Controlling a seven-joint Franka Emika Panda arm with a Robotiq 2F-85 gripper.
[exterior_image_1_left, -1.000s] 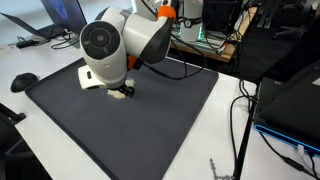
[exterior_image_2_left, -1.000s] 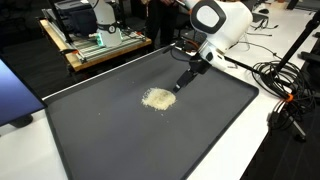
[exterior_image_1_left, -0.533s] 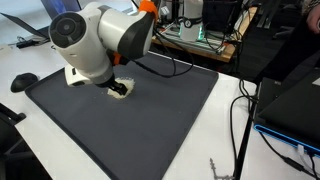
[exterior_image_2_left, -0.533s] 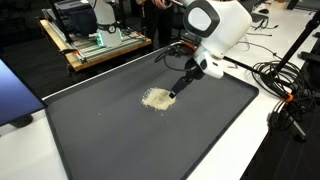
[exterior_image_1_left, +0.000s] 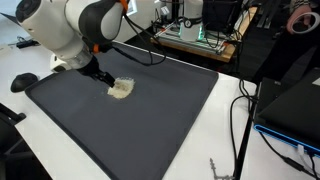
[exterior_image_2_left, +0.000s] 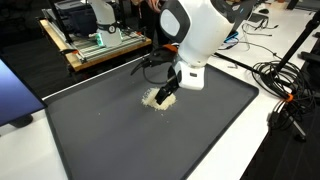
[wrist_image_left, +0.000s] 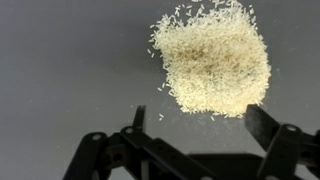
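Wrist view: gripper (wrist_image_left: 195, 112) has its jaws spread wide, nothing btwn them, nothing held. Rice pile (wrist_image_left: 212, 58) lies straight ahead of the fingertips, shifted toward the finger (wrist_image_left: 265, 128) on the view's right side. Near edge of the pile sits just past the tip line, w/ a few stray grains close to the gap. Pile = loose heap of white grains on the dark mat (wrist_image_left: 60, 60), a roughly squarish blob w/ no real long axis. So the key relation is the offset: pile is fwd of the claw and a bit to one side, not under it.

In both exterior views the gripper (exterior_image_1_left: 104, 78) (exterior_image_2_left: 168, 96) is low over the mat (exterior_image_1_left: 150, 130) (exterior_image_2_left: 120, 140), just beside the pile (exterior_image_1_left: 121, 88) (exterior_image_2_left: 152, 98) in one and overlapping it in the other. Can't tell at this res whether it's touching grains or a hair above. Only one arm on the rig. Pile is well inside the mat borders.
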